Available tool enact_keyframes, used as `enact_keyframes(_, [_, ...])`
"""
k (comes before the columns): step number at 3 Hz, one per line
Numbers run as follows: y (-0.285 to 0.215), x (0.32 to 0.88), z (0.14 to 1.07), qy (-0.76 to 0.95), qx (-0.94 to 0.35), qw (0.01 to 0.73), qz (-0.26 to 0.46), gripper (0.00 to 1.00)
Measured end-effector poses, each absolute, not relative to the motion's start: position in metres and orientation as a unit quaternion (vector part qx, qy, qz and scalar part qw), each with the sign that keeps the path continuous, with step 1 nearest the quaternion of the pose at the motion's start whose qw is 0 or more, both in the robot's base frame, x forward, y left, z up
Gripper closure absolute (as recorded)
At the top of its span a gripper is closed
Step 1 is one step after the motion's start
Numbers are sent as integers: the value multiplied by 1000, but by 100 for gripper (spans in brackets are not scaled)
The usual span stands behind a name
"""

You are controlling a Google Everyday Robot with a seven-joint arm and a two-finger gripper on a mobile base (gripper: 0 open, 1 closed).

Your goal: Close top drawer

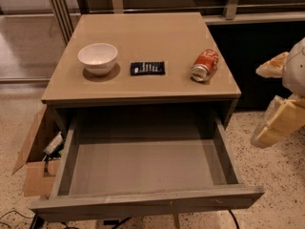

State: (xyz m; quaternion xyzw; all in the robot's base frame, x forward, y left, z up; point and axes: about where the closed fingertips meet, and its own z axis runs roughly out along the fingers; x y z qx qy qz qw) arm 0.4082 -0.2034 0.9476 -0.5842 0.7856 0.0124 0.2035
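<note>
The top drawer (pixel 143 163) is pulled far out of the tan-topped cabinet (pixel 147 87). Its plain grey inside is empty, and its flat handleless front panel (pixel 147 203) faces the camera at the bottom of the view. My gripper (pixel 259 106) hangs at the right edge of the view, beside the cabinet's right side and apart from the drawer. Its two pale yellowish fingers (pixel 281 123) are spread open and hold nothing.
On the cabinet top stand a white bowl (pixel 97 57), a small black packet (pixel 147 68) and a red soda can (pixel 205 65) lying on its side. An open cardboard box (pixel 38 156) with cables sits on the speckled floor to the left.
</note>
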Motion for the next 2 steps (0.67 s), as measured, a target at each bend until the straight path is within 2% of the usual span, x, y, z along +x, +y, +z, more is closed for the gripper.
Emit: enact_keyframes(2, [-162, 351, 876, 787, -558, 248, 87, 80])
